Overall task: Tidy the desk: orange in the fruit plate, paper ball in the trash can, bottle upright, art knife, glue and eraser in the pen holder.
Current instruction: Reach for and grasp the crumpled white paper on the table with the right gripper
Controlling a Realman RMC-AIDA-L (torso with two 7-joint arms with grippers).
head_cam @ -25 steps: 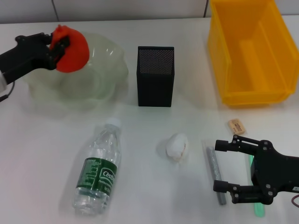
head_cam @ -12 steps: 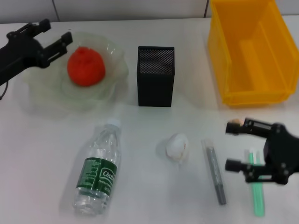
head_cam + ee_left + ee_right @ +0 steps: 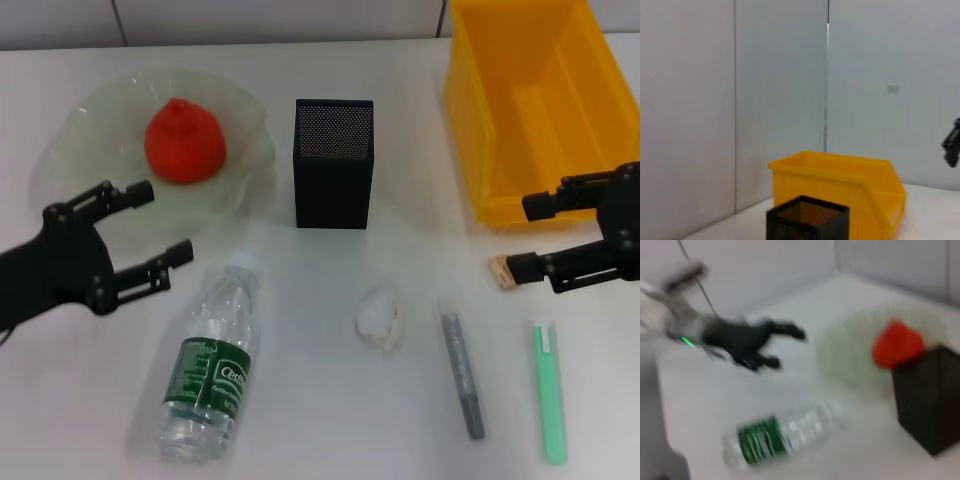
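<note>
Head view: left gripper (image 3: pixel 150 222) has withdrawn from the plate (image 3: pixel 80 120) to the table beside the bottle's (image 3: pixel 212 360) cap, fingers wide, empty. Orange (image 3: pixel 185 142) sits in plate. Right gripper (image 3: pixel 522 238) has moved up toward the bin (image 3: pixel 470 130), fingers wide; lower fingertip partly hides the eraser (image 3: pixel 501 272). Paper ball (image 3: pixel 380 315) lies mid-table; holder (image 3: pixel 333 163) upright.

Left wrist view: bin (image 3: pixel 840 175) behind holder (image 3: pixel 807 220); own fingers unseen.

Right wrist view: blurred left gripper (image 3: pixel 785 347), lying bottle (image 3: pixel 780 440), orange (image 3: pixel 897 345), holder (image 3: pixel 930 395).
</note>
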